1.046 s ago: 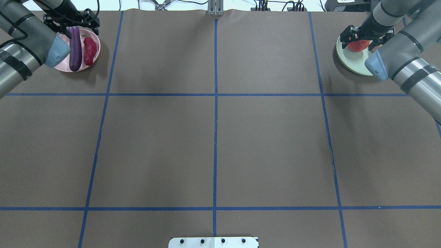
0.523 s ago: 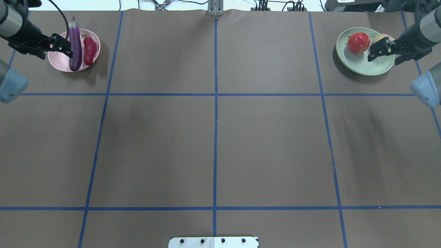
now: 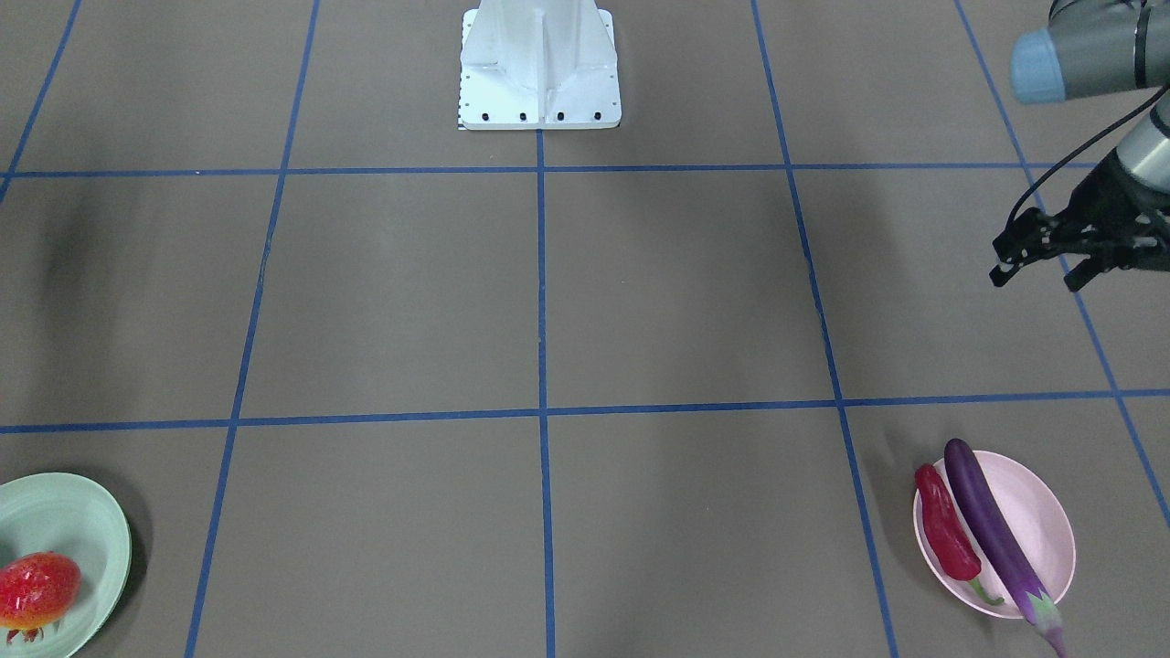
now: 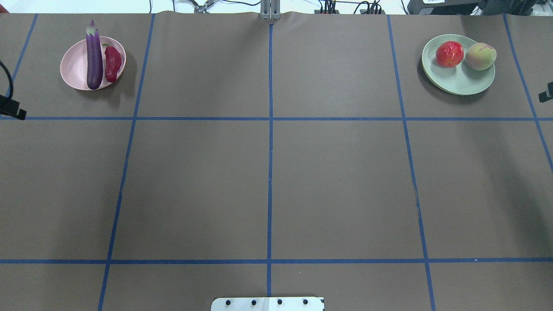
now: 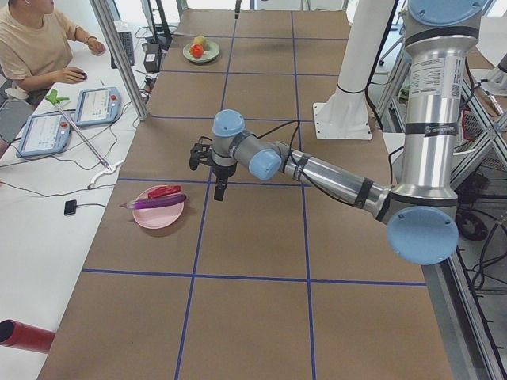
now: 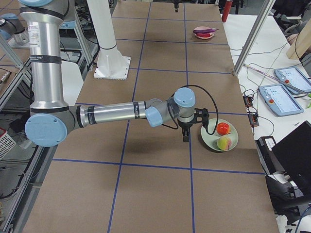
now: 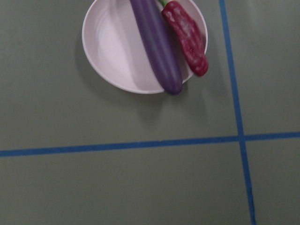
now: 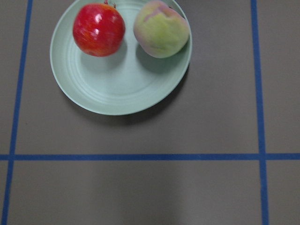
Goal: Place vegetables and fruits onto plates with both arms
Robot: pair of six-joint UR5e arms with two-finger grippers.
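Observation:
The purple eggplant (image 4: 94, 56) and the red chili (image 4: 112, 64) lie side by side on the pink plate (image 4: 73, 65) at the far left. They also show in the left wrist view: the eggplant (image 7: 157, 47) and the chili (image 7: 187, 35). The red round fruit (image 4: 449, 53) and the peach (image 4: 480, 56) sit on the mint green plate (image 4: 458, 82) at the far right. My left gripper (image 3: 1035, 279) is open and empty, well clear of the pink plate (image 3: 1033, 512). My right gripper (image 4: 545, 94) is open and empty too.
The white base block (image 3: 539, 64) stands at the robot's side of the table. Blue tape lines divide the brown tabletop. A seated operator (image 5: 40, 39) and tablets (image 5: 95, 107) are beside the far table edge. A red cylinder (image 5: 24, 336) lies off the table.
Both grippers have drawn back from over their plates toward the robot and outward, to the edges of the overhead view. The right gripper has left the red fruit on the green plate.

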